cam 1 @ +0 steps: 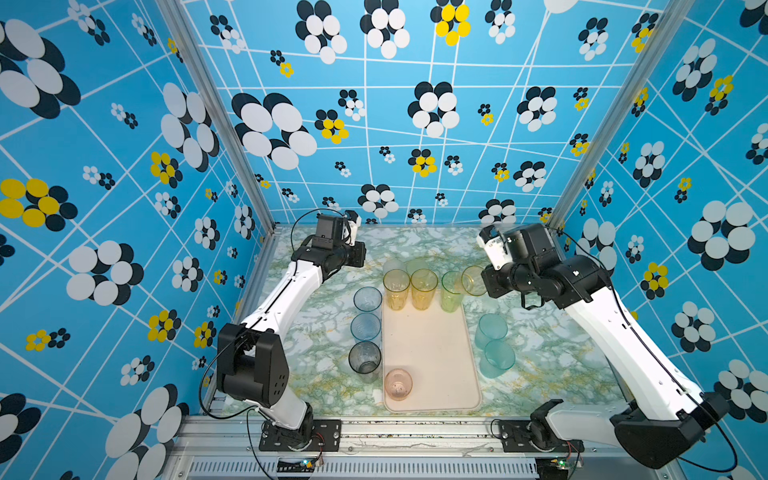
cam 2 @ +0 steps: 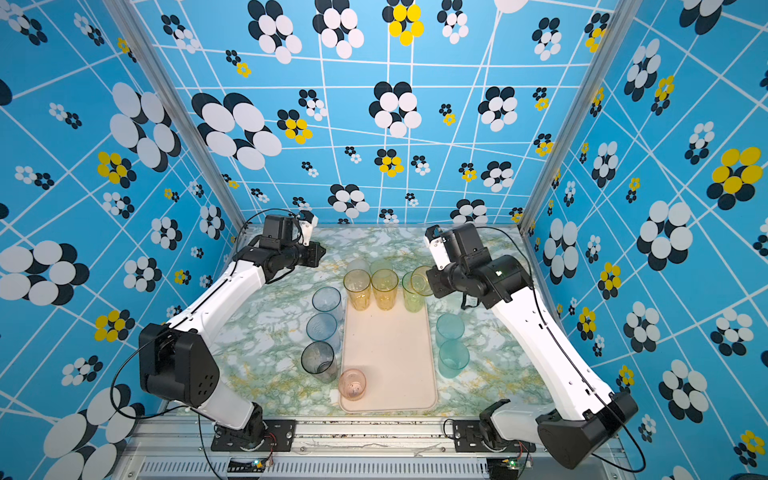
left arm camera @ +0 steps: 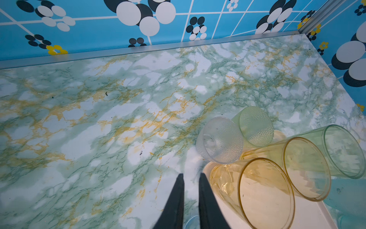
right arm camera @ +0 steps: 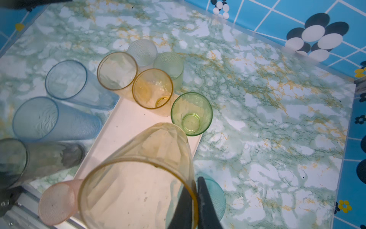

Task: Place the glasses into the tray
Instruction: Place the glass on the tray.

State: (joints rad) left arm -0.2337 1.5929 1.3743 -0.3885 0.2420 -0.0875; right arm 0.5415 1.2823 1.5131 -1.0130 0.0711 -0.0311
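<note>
The cream tray (cam 1: 432,357) lies lengthwise mid-table. Two yellow-amber tumblers (cam 1: 397,289) and a green one (cam 1: 451,291) stand at its far end, and a pink one (cam 1: 398,384) at its near left corner. My right gripper (right arm camera: 195,184) is shut on the rim of an amber tumbler (cam 1: 473,280), held tilted above the tray's far right corner. My left gripper (left arm camera: 191,174) hovers over bare table at the far left of the tray, its jaws a narrow gap apart with nothing between them.
Two blue tumblers (cam 1: 367,311) and a grey one (cam 1: 365,357) stand along the tray's left side. Two teal ones (cam 1: 494,343) stand on its right. A clear tumbler (left arm camera: 219,141) and a pale green one (left arm camera: 255,125) stand just beyond its far end.
</note>
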